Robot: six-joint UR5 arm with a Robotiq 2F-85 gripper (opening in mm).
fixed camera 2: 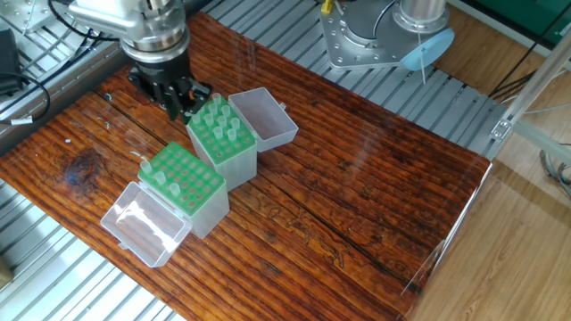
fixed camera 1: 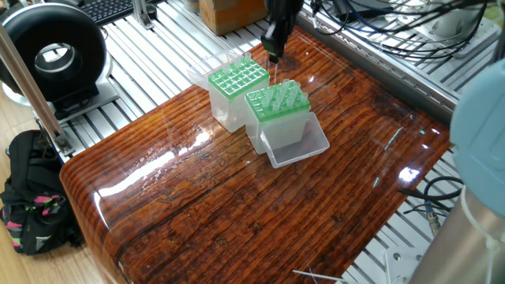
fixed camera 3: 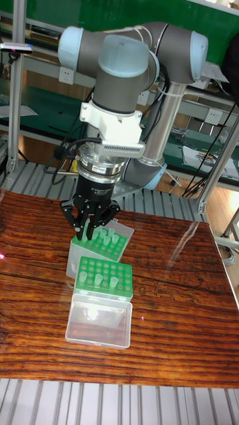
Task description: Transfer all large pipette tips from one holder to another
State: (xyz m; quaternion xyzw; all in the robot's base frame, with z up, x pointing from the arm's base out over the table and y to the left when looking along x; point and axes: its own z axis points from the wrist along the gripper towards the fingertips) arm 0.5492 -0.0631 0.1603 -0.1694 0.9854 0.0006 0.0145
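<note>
The wooden table (fixed camera 2: 375,196) carries 2 clear tip boxes with green racks, standing side by side and touching, each with its hinged clear lid folded open. The fuller tip box (fixed camera 2: 223,141) holds most of the large pipette tips (fixed camera 2: 219,124), upright in its green rack. In the other fixed view, the second tip box (fixed camera 2: 185,185) stands just beside it on the side nearer the camera; it holds only a few tips at one end of its rack, and its open lid (fixed camera 2: 143,223) sticks out above the table. The gripper (fixed camera 2: 181,101) hangs pointing downward at the corner of the fuller tip box that faces away from the second box, close above the rack. Its dark fingers (fixed camera 3: 85,222) stand narrowly apart; whether a tip sits between them cannot be told.
</note>
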